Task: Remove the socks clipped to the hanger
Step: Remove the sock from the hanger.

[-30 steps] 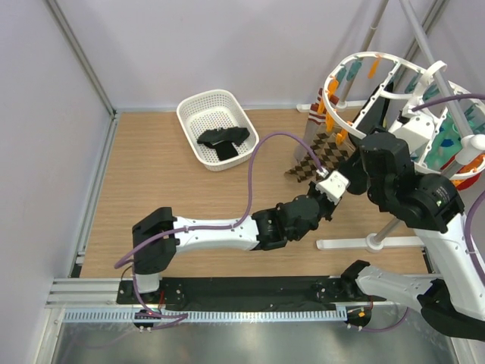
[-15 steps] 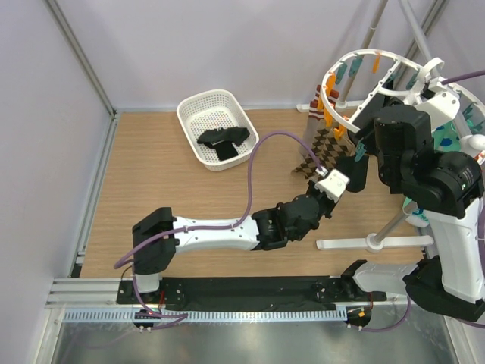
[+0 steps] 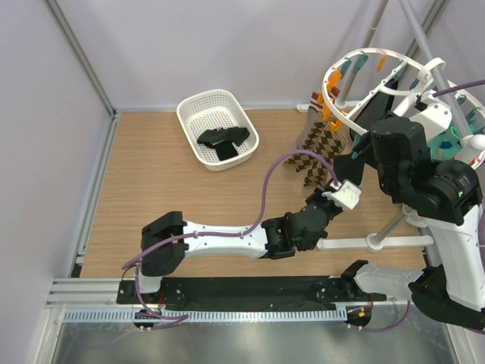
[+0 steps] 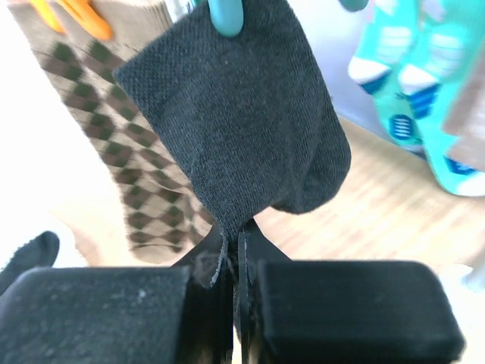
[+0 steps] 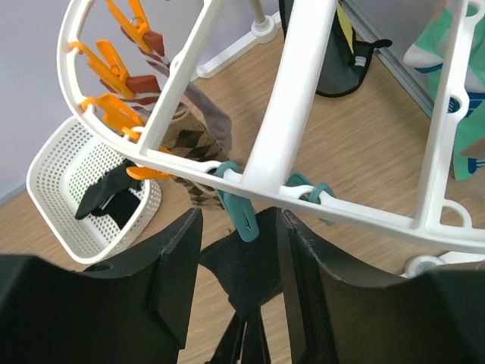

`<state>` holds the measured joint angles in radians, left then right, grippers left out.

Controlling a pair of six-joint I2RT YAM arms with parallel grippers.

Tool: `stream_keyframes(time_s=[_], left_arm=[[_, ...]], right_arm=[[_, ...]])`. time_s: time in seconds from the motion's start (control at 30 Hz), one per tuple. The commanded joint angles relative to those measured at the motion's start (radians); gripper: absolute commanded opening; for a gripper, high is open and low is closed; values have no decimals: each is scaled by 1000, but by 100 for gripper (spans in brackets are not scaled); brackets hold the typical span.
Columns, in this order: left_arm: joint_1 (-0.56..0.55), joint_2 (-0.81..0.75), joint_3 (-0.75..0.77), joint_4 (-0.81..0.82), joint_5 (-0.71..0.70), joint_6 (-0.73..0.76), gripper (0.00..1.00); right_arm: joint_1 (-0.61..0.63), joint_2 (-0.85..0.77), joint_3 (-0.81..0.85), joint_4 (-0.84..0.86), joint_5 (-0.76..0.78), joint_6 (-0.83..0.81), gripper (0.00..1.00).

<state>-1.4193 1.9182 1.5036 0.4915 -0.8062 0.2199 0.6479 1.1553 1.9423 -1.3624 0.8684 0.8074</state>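
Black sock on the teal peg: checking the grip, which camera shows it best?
Left wrist view: the black sock fills the upper middle of the frame, hung from the teal peg, its lower tip pinched in the left gripper. Right wrist shows it from that peg down to the pinched tip; the top view barely shows it.

Your left arm (image 3: 227, 236), base at 8 o'clock of top view: white tube links, black joint housings, chunky black base block (image 3: 161, 244). Purple cable (image 3: 265, 186) loops along it up to white wrist block (image 3: 347, 195). Left gripper (image 4: 236, 246): matte black fingers, broad blocky bodies, faint speckling. Your right arm (image 3: 453, 254), base at 4 o'clock: bulkier black housings, white lower link, second purple cable (image 3: 461, 86) at 2 o'clock. Right gripper (image 5: 239, 265): black fingers, fine-textured inner face on 3 o'clock one.
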Motion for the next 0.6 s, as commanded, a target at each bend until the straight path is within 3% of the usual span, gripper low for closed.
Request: stream_keyframes(time_s=[0.0,0.37,0.57], left_arm=[[-18,14,53,137,-106,145,0],[-70,90,87,366,-215,536,0],[-79,120,93,403,-223,598,0]], right_arm=[[-2,-9,-46,-74,-45,-30,50],[-4,-63,-128,58,-60,-39,50],[-1,-68,-129,108,-25,-40,50]])
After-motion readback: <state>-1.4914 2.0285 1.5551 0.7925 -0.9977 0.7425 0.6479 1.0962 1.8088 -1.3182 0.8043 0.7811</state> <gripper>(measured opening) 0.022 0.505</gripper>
